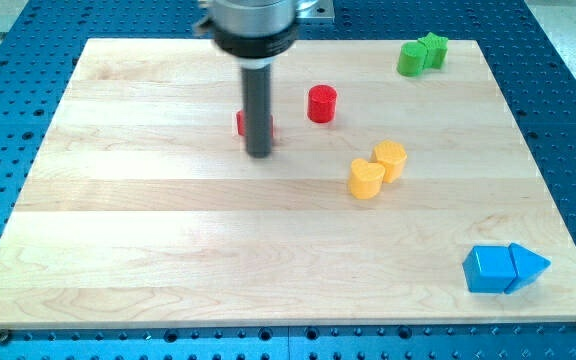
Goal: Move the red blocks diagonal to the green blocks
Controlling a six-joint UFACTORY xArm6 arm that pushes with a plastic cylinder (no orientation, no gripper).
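Wooden board (168,250): red cylinder (321,104) upright; second red block (240,123) half-hidden behind my tip (258,153).

A pale wooden board (168,260) fills most of the frame, resting on a blue perforated table (8,60) that shows around its edges. Right of the frame's centre sit two yellow blocks, touching: a yellow heart-shaped block (366,179) at lower left and a yellow cylinder-like block (391,159) at upper right. In the lower right corner of the board, a blue cube (487,269) touches a blue triangular block (528,266) on its right.
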